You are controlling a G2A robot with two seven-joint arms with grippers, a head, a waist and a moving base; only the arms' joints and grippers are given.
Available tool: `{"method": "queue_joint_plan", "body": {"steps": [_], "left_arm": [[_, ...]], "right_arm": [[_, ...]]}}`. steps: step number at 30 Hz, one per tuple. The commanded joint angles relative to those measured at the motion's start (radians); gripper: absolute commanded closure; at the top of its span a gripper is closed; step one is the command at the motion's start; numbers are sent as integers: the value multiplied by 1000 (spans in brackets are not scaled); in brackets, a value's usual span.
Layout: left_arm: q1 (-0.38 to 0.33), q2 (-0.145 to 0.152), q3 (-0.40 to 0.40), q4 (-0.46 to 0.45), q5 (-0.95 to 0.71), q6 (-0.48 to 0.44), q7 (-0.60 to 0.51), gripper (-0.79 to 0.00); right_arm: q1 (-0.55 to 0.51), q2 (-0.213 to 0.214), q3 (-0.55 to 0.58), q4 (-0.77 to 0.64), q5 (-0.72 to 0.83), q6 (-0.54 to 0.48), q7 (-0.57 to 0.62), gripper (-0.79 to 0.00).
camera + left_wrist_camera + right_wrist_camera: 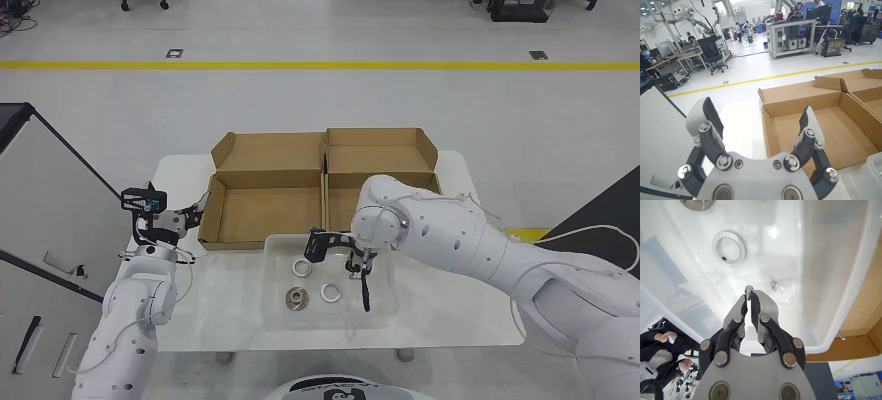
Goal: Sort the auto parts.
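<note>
Glossy, smooth, translucent white plastic in the bin (848, 275). Satin, finely machined pale metal on the ring (729, 249). Bright threaded metal on the bolt (747, 291) and the second bolt (773, 286). Matt brown cardboard, plain and unprinted, in the box (829, 128). On the right gripper (749, 297): matt grey metal plates, black ribbed rubbery pads (755, 308), shiny pins. Smooth white worktop (225, 300).

Small brand print on distant monitor back (826, 12); nothing else legible.
</note>
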Motion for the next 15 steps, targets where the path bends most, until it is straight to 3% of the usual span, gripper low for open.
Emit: {"method": "queue_joint_plan", "body": {"steps": [1, 8, 15], "left_arm": [[0, 0, 0, 0, 0, 0, 0, -785], [0, 0, 0, 0, 0, 0, 0, -785], [0, 0, 0, 0, 0, 0, 0, -785]], "right_arm": [[7, 21, 19, -26, 37, 2, 0, 0], [16, 86, 79, -129, 158, -7, 0, 0], [16, 86, 79, -129, 158, -7, 0, 0]]}}
